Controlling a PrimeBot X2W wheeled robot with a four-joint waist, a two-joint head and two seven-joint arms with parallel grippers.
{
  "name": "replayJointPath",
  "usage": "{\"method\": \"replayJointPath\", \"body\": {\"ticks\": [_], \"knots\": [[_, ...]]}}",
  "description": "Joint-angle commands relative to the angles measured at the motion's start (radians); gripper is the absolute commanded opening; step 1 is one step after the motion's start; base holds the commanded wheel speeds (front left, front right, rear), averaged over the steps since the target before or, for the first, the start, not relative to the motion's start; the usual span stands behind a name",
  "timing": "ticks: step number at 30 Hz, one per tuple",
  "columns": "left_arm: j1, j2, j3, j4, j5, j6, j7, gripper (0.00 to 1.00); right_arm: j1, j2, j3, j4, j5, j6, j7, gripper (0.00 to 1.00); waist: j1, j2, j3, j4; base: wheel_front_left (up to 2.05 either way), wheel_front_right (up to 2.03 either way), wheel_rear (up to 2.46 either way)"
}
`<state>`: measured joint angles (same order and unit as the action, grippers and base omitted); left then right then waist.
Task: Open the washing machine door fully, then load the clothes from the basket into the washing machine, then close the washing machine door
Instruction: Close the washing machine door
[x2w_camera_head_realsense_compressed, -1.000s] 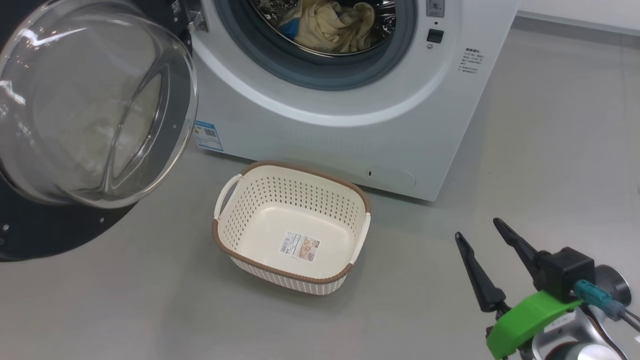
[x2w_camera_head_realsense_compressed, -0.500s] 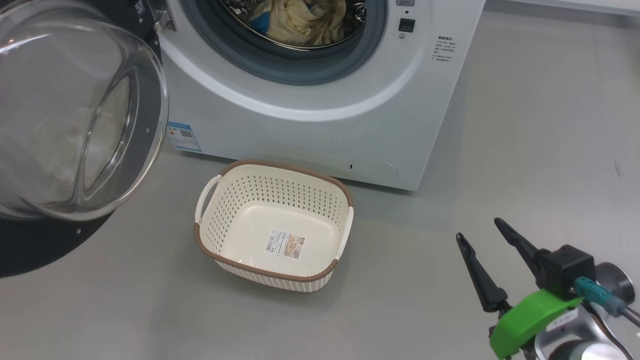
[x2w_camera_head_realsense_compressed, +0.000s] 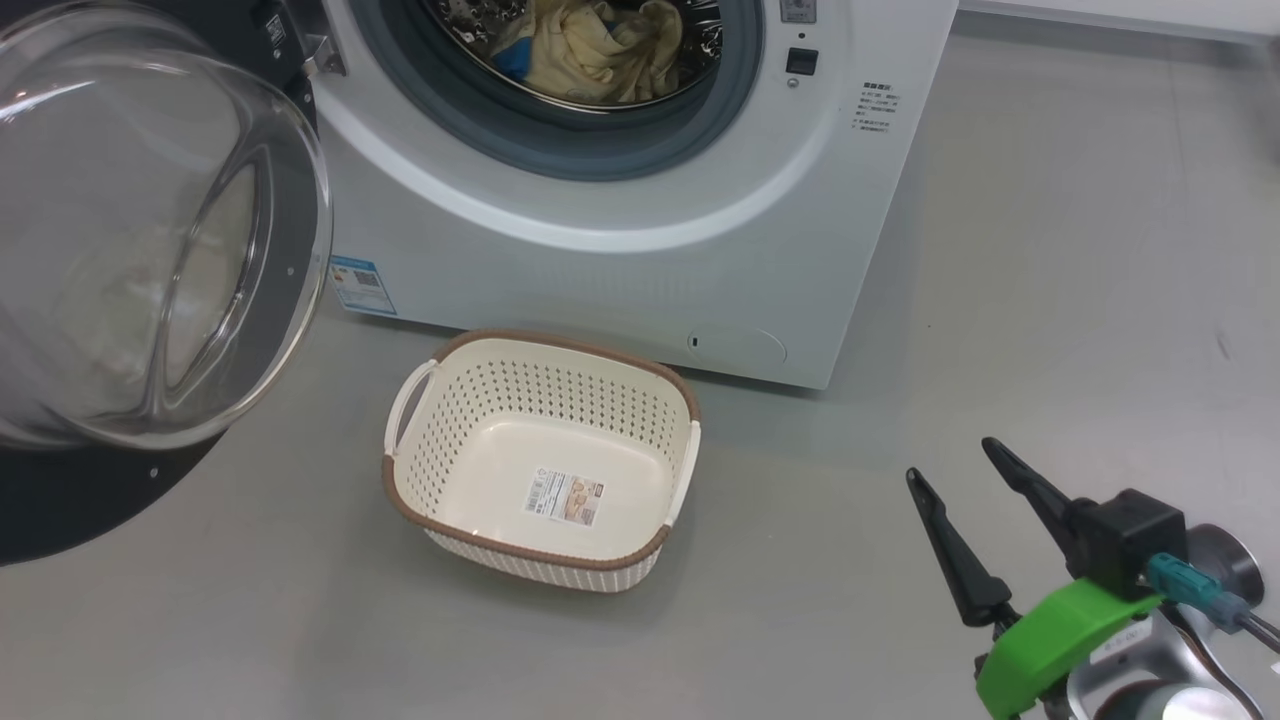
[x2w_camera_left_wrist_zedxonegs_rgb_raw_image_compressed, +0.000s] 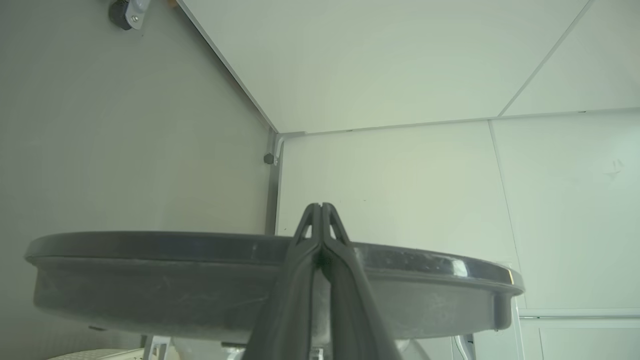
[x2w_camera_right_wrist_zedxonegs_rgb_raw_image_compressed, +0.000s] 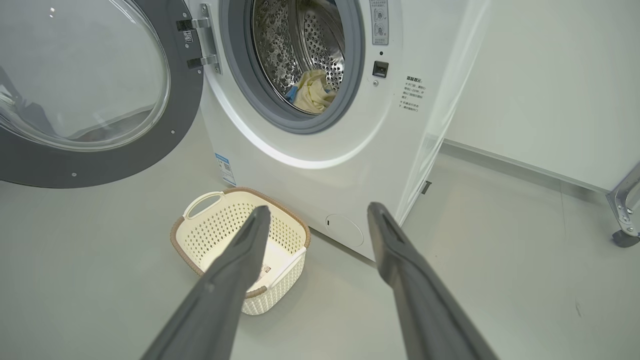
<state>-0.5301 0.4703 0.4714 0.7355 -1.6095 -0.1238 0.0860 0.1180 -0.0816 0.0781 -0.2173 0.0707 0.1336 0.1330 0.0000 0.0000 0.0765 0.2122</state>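
The washing machine stands with its washing machine door swung wide open to the left, the glass bowl facing me. The cream-yellow clothes lie inside the steel drum, also the clothes in the right wrist view. On the floor before the machine sits the basket, holding nothing but its label. My right gripper hovers open at the lower right, apart from the basket. My left gripper is shut, its fingers crossing the door's black rim, with nothing between them.
A blue-white sticker marks the machine's lower left corner. Grey floor spreads to the right of the machine. White wall panels stand behind the door. A wheeled metal leg stands at the far right.
The head camera has turned, so the whole picture slid left and slightly down. Door, basket, clothes and right gripper hold their places.
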Motion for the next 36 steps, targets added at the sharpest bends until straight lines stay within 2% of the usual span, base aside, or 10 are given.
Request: {"method": "replayJointPath", "body": {"ticks": [1,7,14,27,36], "knots": [[-0.043,0.067,0.01,-0.021,0.015,-0.007,0.015,0.0,-0.026,-0.018,0.022,-0.042,0.006,-0.003,0.006,1.0,0.0,0.0,0.0,-0.002,0.0,0.0,0.0],[-0.05,0.059,-0.003,-0.011,-0.004,-0.007,0.083,0.0,-0.029,-0.018,0.016,-0.047,0.006,-0.003,0.009,1.0,0.0,0.0,0.007,-0.003,0.0,0.0,0.0],[-0.04,0.04,0.001,-0.059,-0.039,-0.007,0.166,0.0,-0.031,-0.016,0.014,-0.051,0.005,-0.003,0.012,1.0,0.0,0.0,0.013,0.009,0.0,0.0,0.0],[0.027,-0.056,0.057,-0.218,-0.126,-0.007,0.336,0.0,-0.035,-0.013,0.013,-0.046,0.007,-0.003,0.016,1.0,0.0,0.0,0.007,0.035,0.0,0.0,0.0],[0.07,-0.13,0.055,-0.336,-0.125,-0.007,0.44,0.0,-0.041,-0.002,0.016,-0.045,0.012,-0.003,0.013,1.0,0.0,0.0,0.018,0.05,0.0,0.0,0.0]]}}
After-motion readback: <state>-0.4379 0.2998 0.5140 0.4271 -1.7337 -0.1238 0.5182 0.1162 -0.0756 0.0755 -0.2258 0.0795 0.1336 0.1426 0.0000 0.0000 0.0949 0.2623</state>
